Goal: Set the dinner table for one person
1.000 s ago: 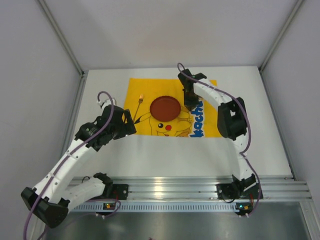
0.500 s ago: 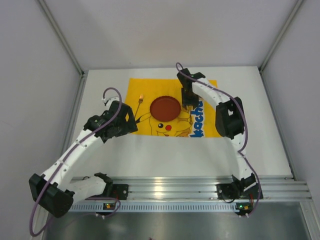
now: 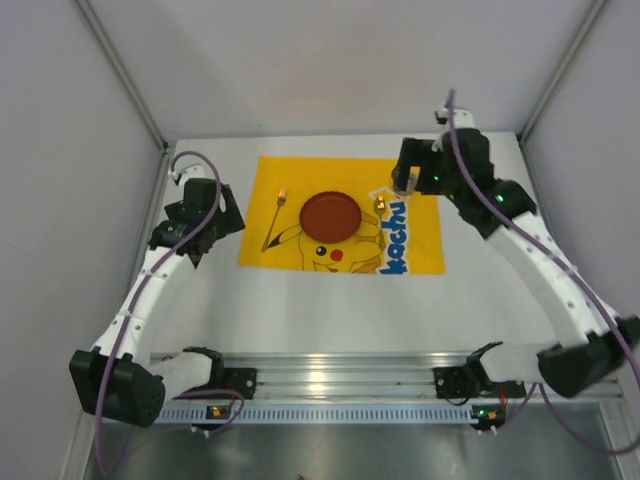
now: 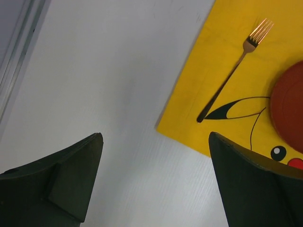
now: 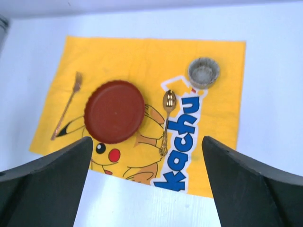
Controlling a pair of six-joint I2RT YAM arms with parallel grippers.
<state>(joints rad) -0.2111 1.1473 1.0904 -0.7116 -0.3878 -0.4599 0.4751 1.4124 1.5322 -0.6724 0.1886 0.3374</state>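
On the white dinner table (image 3: 320, 310) lies a yellow cartoon mat (image 3: 290, 255). A round red plate (image 5: 114, 111) sits at the mat's middle. A gold fork (image 4: 234, 71) lies left of the plate and a gold spoon (image 5: 166, 120) lies right of it. A small grey cup (image 5: 203, 72) stands on the mat's far right corner. My right gripper (image 5: 147, 142) hangs open above the mat with nothing between its fingers. My left gripper (image 4: 155, 142) is open and empty over bare table, left of the mat's near left corner.
A ribbed aluminium rail (image 3: 340, 375) runs along the near edge by the arm bases. White walls with metal posts (image 3: 125, 75) close in the left, right and back sides. The right arm (image 3: 540, 260) arches over the table's right side.
The right gripper opened and rose back toward the far right, leaving the spoon on the mat right of the plate. The left arm drew back leftward off the mat.
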